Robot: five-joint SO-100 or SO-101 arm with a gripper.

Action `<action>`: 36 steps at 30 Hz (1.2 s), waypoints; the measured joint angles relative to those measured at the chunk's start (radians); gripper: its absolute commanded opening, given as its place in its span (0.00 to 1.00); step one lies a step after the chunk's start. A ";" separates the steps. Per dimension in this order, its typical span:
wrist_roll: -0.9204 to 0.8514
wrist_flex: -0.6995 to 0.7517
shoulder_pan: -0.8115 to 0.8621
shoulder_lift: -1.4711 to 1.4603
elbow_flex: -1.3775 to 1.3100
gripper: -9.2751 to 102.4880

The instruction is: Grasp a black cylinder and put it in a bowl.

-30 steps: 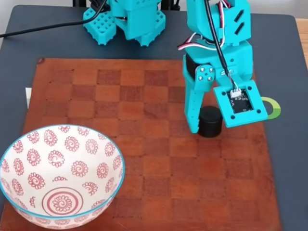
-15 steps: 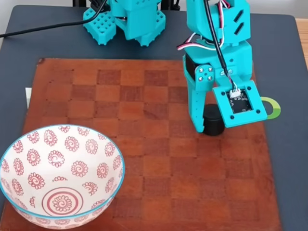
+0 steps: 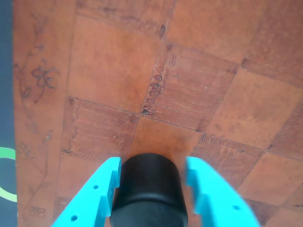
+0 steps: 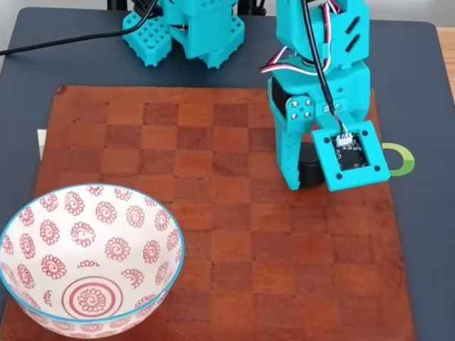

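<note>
The black cylinder [image 3: 149, 189] sits between my two turquoise fingers at the bottom of the wrist view, and the left finger is at its side, but a narrow strip of mat shows between it and the right finger. In the fixed view my gripper [image 4: 309, 181] points down at the right part of the mat, closing around the black cylinder [image 4: 308, 172], which is half hidden under the wrist camera mount. Whether the cylinder rests on the mat or hangs just above it cannot be told. The white bowl [image 4: 135, 213] with red spiral flowers and a blue rim stands at the lower left, far from the gripper and with nothing in it.
A brown leather checkerboard mat [image 4: 213, 249] covers a dark table. The arm's turquoise base [image 4: 192, 28] and a black cable [image 4: 57, 42] are at the top. A green ring mark [image 4: 402, 160] lies just off the mat's right edge.
The fingers have drawn together around the black cylinder. Gripper and cylinder have shifted slightly up the fixed view.
</note>
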 measured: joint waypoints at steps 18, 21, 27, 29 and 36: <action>0.000 0.012 -0.015 0.000 0.000 0.32; 0.000 0.015 -0.015 0.000 0.000 0.32; 0.000 0.014 -0.048 0.000 0.014 0.32; 0.000 0.014 -0.046 0.000 0.023 0.32; 0.000 0.014 -0.043 0.000 0.028 0.32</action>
